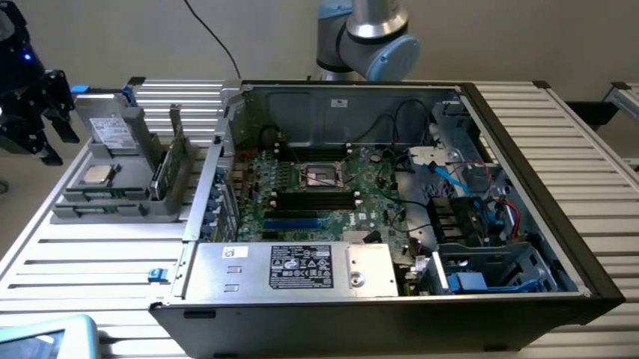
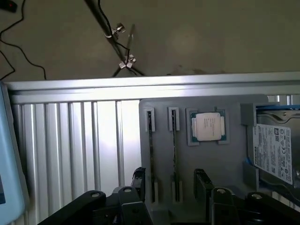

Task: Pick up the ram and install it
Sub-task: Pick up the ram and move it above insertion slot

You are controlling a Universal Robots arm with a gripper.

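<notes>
At the exterior view's left edge, up beside the grey holder tray [image 1: 115, 212], the gripper [image 1: 50, 138] hangs with its jaws spread wide and nothing between them. The ram [image 2: 174, 154] stands on edge in a slot of that tray. In the wrist view it runs through the gap between the dark fingers [image 2: 139, 180], touching neither. A second stick [image 2: 151, 154] stands parallel, just beside one finger. A silver processor chip [image 2: 207, 126] lies nearby in the tray. The open computer case [image 1: 399, 321] stands to the exterior view's right.

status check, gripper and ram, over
gripper open, empty, over grey holder. two ram sticks on edge in slots, untouched. nothing blocking them.
</notes>
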